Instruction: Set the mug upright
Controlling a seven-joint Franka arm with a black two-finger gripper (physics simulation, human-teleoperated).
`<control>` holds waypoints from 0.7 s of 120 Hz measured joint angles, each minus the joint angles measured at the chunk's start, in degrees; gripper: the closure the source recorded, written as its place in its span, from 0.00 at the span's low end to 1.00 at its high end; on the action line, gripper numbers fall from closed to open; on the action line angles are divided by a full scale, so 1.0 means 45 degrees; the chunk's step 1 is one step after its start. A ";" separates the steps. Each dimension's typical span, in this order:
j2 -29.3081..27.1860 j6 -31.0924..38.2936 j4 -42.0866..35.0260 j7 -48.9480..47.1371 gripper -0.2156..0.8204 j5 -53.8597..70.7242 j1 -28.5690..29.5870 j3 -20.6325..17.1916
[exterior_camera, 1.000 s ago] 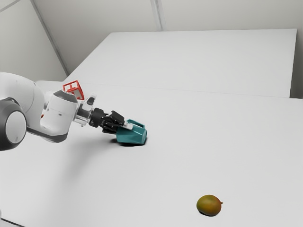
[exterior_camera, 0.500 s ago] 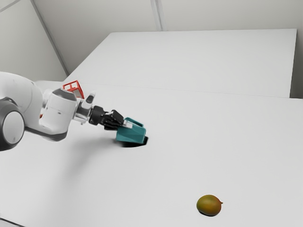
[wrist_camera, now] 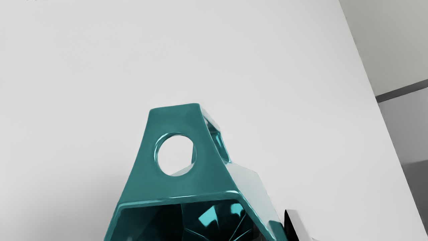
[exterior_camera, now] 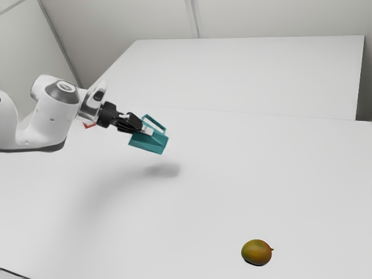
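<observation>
The claw (exterior_camera: 147, 131) is clamped on the teal mug (exterior_camera: 152, 143), holding it clear of the surface (exterior_camera: 232, 174), its shadow beneath. From where I stand, what matters is the mug's long axis: the mouth faces back toward the claw, the base points away and somewhat down, the handle (exterior_camera: 154, 122) on top. I'd guess the base must swing lower before it's set down.

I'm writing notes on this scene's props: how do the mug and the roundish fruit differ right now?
The mug is teal, while the fruit is green-brown with a reddish side. The mug is faceted and hollow, with a handle; the fruit is rounded, with a small pointed tip. The mug is held tilted above the table by the gripper; the fruit rests on the table.
</observation>
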 joint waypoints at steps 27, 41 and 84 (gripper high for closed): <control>-0.0836 0.1301 -0.0103 -0.1276 0.95 0.4737 -0.0332 -0.0574; -0.0858 0.1668 -0.0060 -0.2062 0.96 0.7372 -0.0471 -0.0758; 0.0009 0.2483 0.0234 -0.4151 0.96 1.2054 -0.0867 -0.1033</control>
